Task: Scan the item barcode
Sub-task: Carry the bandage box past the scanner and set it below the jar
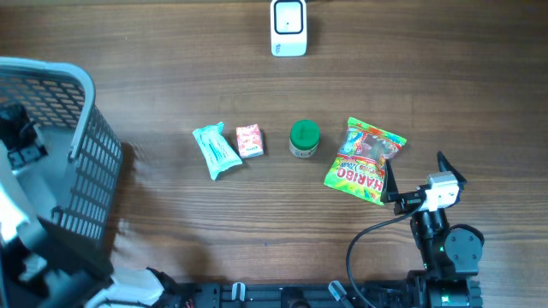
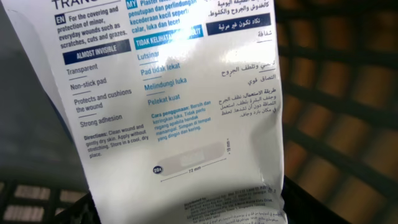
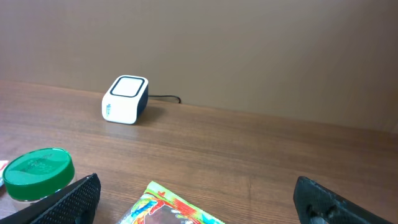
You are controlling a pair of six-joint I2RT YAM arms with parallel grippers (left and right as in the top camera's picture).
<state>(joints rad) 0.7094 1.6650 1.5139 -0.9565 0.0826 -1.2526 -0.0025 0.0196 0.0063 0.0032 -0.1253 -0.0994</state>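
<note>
Evidently poised to fetch the Haribo bag (image 1: 364,162) for the scanner (image 1: 288,27), right fingers (image 3: 71,199) stood apart; left fingers were partly open.

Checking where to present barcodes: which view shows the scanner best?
Right wrist: the scanner stands whole, top face and cable visible. Overhead shows it top-down at the frame's edge. Left wrist shows none of it.

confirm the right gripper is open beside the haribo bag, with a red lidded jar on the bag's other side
No: the jar has a green lid, not red, as the overhead view shows. The right gripper is open beside the Haribo bag, with that jar on the bag's other side.
</note>
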